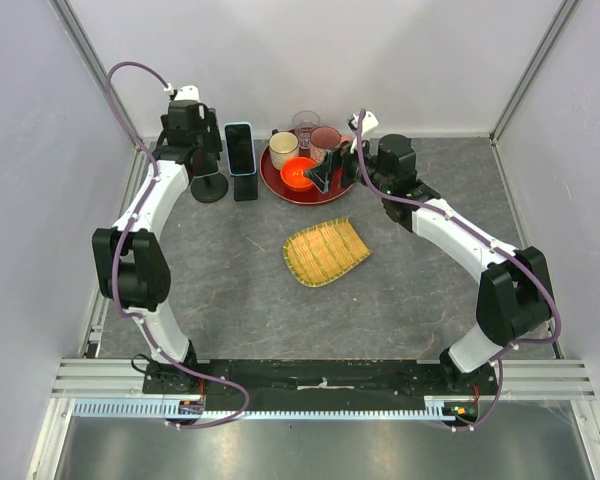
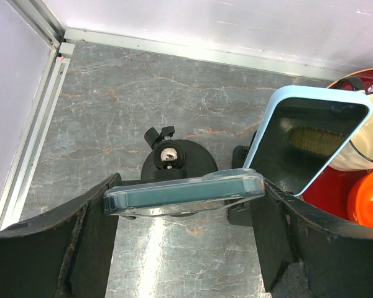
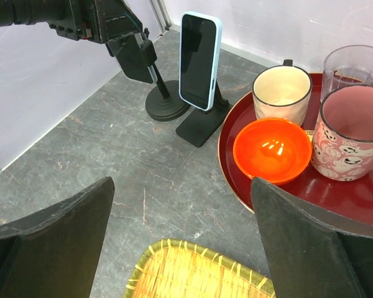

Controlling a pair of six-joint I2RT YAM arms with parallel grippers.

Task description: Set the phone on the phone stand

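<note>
My left gripper (image 2: 188, 190) is shut on the phone (image 2: 183, 192), a dark handset in a clear case held edge-on between both fingers. It hangs just above the phone stand (image 2: 174, 160), a black round base with a ball-headed post. In the right wrist view the phone (image 3: 135, 59) sits at the top of that stand's post (image 3: 166, 105). The stand (image 1: 209, 188) is at the back left of the table, below the left gripper (image 1: 202, 140). My right gripper (image 3: 181, 183) is open and empty, high over the table beside the red tray.
A second phone in a light blue case (image 3: 200, 59) leans on a black wedge stand (image 3: 202, 127) right of the round stand. The red tray (image 3: 227, 155) carries a white cup (image 3: 281, 93), orange bowl (image 3: 271, 150), pink mug (image 3: 351, 133) and glass (image 3: 354, 65). A woven basket (image 1: 325, 252) lies mid-table.
</note>
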